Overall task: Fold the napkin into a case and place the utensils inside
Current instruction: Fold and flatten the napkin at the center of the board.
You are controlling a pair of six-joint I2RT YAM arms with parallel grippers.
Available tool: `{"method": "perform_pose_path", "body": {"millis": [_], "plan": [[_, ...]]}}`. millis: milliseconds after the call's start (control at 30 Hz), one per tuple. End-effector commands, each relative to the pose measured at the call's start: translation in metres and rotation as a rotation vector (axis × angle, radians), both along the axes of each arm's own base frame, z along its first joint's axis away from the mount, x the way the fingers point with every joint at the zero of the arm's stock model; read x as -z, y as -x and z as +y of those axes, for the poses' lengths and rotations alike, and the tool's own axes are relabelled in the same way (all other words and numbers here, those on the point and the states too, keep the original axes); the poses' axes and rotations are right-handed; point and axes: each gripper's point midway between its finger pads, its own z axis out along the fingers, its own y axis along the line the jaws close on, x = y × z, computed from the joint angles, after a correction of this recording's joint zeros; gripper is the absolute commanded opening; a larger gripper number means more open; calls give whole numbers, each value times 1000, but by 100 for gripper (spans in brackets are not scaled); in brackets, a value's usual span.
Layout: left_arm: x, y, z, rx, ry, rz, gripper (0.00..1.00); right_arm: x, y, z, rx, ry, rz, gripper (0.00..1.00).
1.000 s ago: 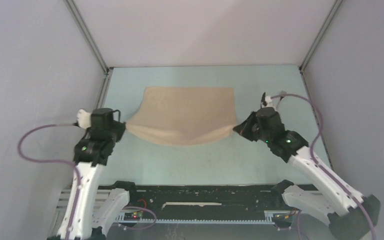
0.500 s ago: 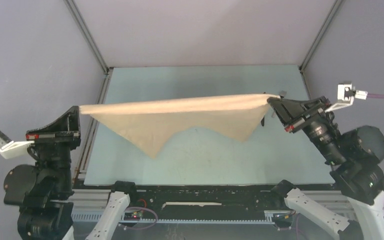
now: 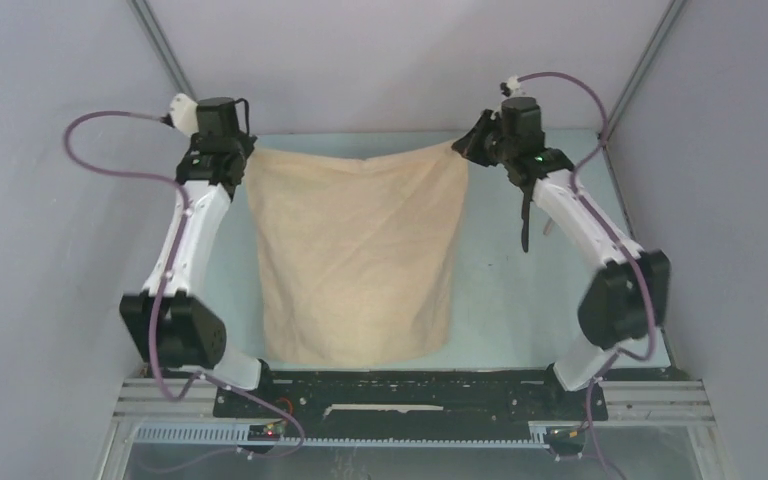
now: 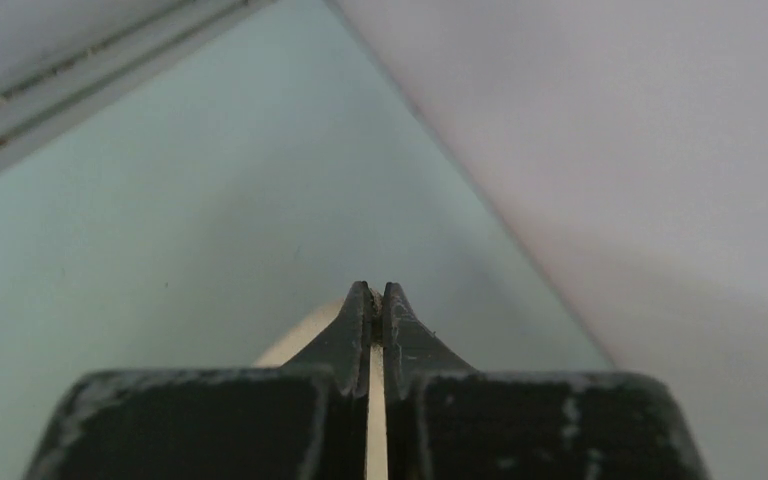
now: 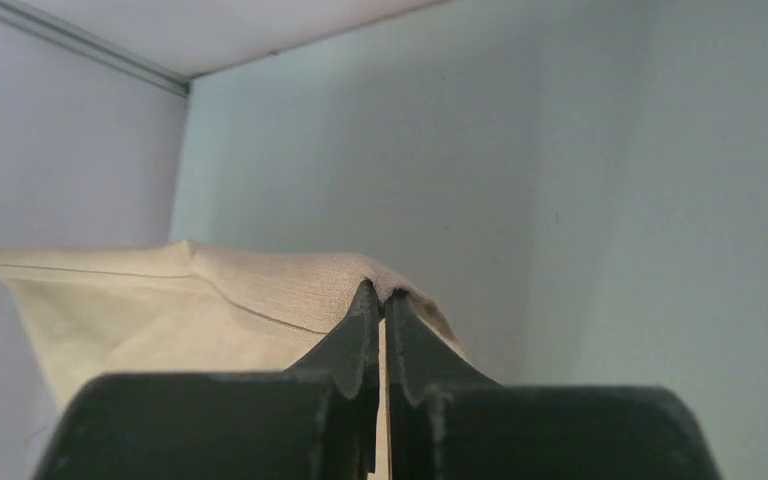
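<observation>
Napkin (image 3: 355, 255): woven cloth, matt, slightly rough, with the weave and a stitched hem line visible in the right wrist view. Left gripper (image 4: 375, 292) and right gripper (image 5: 380, 292): black matt fingers, plastic in appearance, grainy bodies; the left scuffed whitish at the edges. Table (image 3: 505, 300): smooth pale blue-green surface, matt with faint sheen. Walls (image 3: 50, 220): smooth matt grey panels. Arm links (image 3: 188, 230): glossy white plastic. Base rail (image 3: 410, 440): bare silver metal

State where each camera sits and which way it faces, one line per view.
Top external: above and behind the bases, looking down on the table; both arms show, holding the napkin.
Left wrist: on the left arm, facing along the left gripper over the table to a wall.
Right wrist: along the right gripper, likewise.
Shared: all see the napkin.
</observation>
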Motion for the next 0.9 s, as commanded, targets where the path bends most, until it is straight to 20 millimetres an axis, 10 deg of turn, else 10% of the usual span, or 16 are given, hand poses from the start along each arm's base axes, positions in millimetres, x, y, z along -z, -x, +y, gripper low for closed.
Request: {"method": "perform_pose_path", "body": {"millis": [0, 200, 433, 567, 867], "plan": [[33, -57, 8, 61, -31, 38, 0, 15, -62, 12, -66, -54, -14, 0], [119, -126, 18, 113, -21, 150, 0, 88, -128, 25, -121, -65, 104, 0], [149, -148, 16, 163, 9, 185, 0, 125, -163, 28, -150, -65, 222, 0], [162, -113, 19, 104, 51, 268, 0, 130, -140, 25, -156, -54, 327, 0], [242, 61, -4, 72, 193, 632, 0, 189, 5, -7, -156, -20, 652, 0]]}}
